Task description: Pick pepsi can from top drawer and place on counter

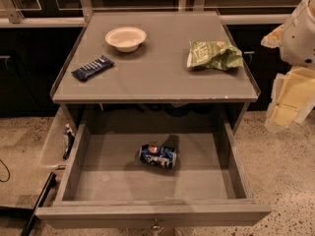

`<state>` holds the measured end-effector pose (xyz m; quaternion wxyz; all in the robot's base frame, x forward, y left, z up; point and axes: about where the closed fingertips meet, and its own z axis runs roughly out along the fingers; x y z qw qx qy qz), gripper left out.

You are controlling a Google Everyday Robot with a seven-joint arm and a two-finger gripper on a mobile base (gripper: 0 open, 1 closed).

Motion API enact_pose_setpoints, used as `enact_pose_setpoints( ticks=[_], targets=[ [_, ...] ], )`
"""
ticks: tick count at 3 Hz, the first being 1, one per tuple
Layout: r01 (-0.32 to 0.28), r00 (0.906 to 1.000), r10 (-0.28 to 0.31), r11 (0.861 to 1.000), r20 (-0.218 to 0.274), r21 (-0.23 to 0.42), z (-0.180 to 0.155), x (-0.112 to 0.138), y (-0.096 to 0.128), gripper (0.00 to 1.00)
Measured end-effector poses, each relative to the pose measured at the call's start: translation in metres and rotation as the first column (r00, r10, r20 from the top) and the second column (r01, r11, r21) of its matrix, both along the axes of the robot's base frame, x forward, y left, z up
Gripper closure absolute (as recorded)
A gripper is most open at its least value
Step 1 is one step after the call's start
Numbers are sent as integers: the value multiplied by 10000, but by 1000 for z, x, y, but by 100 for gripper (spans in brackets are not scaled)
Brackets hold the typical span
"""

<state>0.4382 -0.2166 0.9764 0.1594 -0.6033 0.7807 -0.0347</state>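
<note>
The pepsi can (pixel 157 156) lies on its side on the grey floor of the open top drawer (pixel 98 181), near the middle. The drawer is pulled out toward me, with a small metal pull (pixel 156 226) at its front. The counter (pixel 152 70) is the grey top above it. My gripper (pixel 290 100), white and pale yellow, hangs at the right edge of the view, to the right of the counter and drawer and well away from the can. It holds nothing that I can see.
On the counter sit a white bowl (pixel 126 38) at back left, a dark-blue snack bar wrapper (pixel 92 68) at left and a green chip bag (pixel 213 55) at right. A small packet (pixel 68 140) hangs outside the drawer's left wall. Speckled floor surrounds the unit.
</note>
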Motion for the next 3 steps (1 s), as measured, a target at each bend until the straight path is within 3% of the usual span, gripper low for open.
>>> enact_pose_setpoints(
  ticks=[1, 3],
  targets=[
    [-445, 9986, 439, 9988, 293, 211, -22, 7, 11, 0],
    [-420, 9989, 410, 9981, 232, 460, -34, 4, 11, 0]
  ],
)
